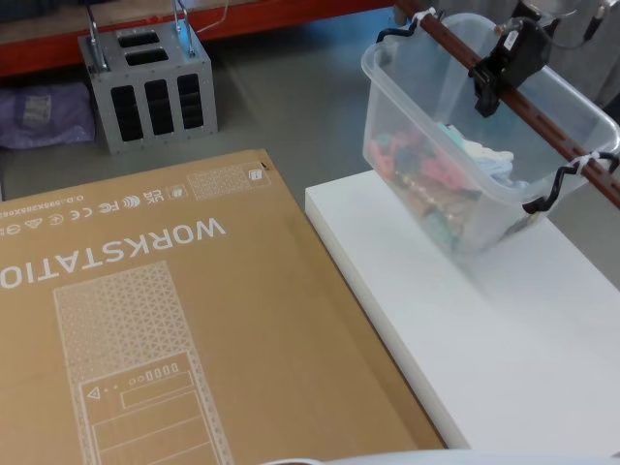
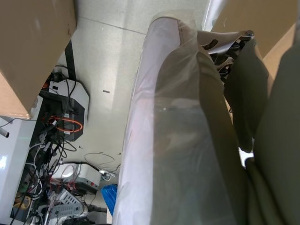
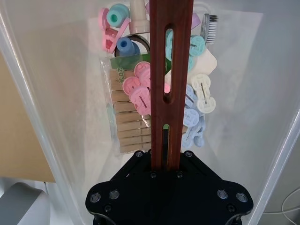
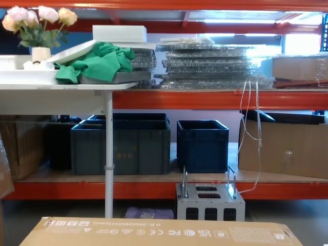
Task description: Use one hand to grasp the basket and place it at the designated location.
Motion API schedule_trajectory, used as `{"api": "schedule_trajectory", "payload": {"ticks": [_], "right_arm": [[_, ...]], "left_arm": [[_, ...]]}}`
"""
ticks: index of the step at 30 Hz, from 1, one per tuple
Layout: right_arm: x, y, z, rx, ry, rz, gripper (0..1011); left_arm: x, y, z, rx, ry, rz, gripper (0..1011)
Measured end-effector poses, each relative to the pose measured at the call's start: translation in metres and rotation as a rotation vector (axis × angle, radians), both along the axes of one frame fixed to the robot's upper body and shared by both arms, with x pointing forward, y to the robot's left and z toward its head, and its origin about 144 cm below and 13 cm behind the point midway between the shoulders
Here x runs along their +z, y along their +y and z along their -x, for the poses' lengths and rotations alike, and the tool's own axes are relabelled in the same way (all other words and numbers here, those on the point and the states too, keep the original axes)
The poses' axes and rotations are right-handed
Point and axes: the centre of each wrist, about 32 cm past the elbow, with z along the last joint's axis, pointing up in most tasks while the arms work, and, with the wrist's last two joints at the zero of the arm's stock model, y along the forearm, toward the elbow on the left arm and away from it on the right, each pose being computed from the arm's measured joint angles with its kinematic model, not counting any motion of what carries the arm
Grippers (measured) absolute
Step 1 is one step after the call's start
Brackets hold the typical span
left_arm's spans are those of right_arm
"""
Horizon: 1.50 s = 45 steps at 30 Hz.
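Observation:
The basket (image 1: 436, 126) is a translucent tub holding coloured clips and wooden pegs (image 3: 129, 126). It hangs tilted at the far right, above the back of a white board (image 1: 484, 329). I cannot tell if its low corner touches the board. My right gripper (image 1: 504, 63) is shut on the middle of the reddish-brown bar handle (image 1: 542, 126), which runs straight into its black jaws (image 3: 164, 161). White zip ties (image 1: 584, 159) bind the handle to black hooks. My left gripper (image 2: 234, 70), wrapped in plastic film, hangs parked over the floor.
A big flat cardboard box (image 1: 174, 320) printed WORKSTATION lies left of the white board. A grey metal box with two handles (image 1: 145, 82) stands on the floor behind it. Dark blue crates (image 4: 202, 146) sit on the low shelf beyond. Cables and gear (image 2: 61, 122) lie on the floor.

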Motion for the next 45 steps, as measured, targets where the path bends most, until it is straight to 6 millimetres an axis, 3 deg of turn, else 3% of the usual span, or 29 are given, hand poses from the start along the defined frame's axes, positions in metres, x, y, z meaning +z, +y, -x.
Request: {"api": "schedule_trajectory", "payload": {"ticks": [30,45], "right_arm": [[0.005,0.023,-0.010,0.093,-0.003,0.026,0],[0.013,0.064,-0.002,0.235,-0.033,0.054,0]], "left_arm": [[0.000,0.000,0.000,0.000,0.000,0.000,0],[0.000,0.000,0.000,0.000,0.000,0.000,0]]}}
